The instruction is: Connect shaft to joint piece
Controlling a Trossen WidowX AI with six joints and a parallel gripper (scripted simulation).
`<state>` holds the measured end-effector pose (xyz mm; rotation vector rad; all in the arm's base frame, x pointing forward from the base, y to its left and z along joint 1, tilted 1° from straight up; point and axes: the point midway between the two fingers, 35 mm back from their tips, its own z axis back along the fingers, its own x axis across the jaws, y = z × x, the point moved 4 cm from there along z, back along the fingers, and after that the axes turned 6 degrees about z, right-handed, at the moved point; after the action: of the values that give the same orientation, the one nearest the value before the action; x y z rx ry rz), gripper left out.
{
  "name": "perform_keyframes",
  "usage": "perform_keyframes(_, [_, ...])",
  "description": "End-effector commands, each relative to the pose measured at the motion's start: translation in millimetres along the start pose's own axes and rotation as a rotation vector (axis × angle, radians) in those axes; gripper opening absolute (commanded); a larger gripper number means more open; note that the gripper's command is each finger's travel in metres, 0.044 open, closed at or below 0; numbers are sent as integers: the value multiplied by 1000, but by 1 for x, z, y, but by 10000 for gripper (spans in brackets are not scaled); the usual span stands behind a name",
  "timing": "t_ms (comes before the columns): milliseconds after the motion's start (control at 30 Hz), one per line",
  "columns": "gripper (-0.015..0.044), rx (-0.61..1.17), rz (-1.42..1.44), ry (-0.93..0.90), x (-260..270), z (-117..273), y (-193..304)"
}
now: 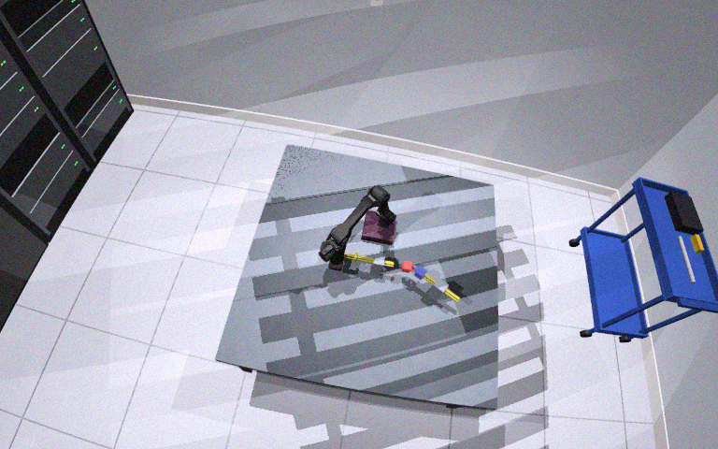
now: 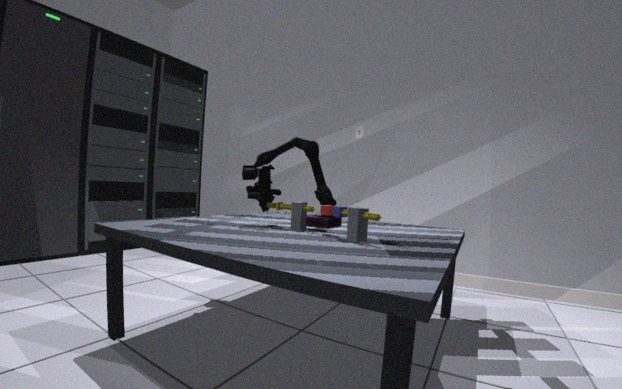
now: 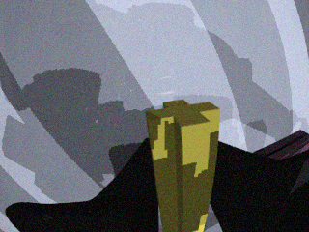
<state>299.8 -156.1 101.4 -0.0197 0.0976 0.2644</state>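
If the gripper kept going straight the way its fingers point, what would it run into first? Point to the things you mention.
Probably the table top (image 1: 328, 370) (image 2: 257, 243): the gripper (image 2: 266, 207) (image 3: 169, 141), shut on the yellow shaft (image 1: 365, 258) (image 2: 283, 206) (image 3: 193, 145), points down at it. How far below it lies is hard to judge.

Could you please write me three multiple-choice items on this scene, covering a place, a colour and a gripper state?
1. Where is the blue trolley?
A) Under the table
B) Right of the table in the top view
C) On the table

2. What colour are the shafts?
A) Yellow
B) Green
C) White

3. How is the gripper?
A) Wide open
B) Shut on the red piece
C) Shut on a yellow shaft

Answers:
1 B: it stands on the floor beyond the table's right edge.
2 A: both look yellow from above.
3 C: the wrist view shows it between the dark fingers.
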Motion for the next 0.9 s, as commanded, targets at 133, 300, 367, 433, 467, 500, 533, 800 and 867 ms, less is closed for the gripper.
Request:
perform_keyframes(133, [60,-6,0,-53,-2,0,-1])
perform_keyframes(300, [27,-6,0,-53,-2,0,-1])
perform_keyframes(367, [0,-6,0,-53,-2,0,-1])
perform_keyframes(433, [0,-6,0,-53,-2,0,-1])
perform_keyframes(467, [0,-6,0,-54,-2,0,0])
perform_keyframes(500, [0,-7,0,-56,-2,0,0])
perform_keyframes(533, [0,-7,0,-59,-2,0,1])
perform_keyframes(800, [0,-11,0,-93,-2,-1,12])
perform_keyframes(867, [0,-11,0,-97,-2,-1,15])
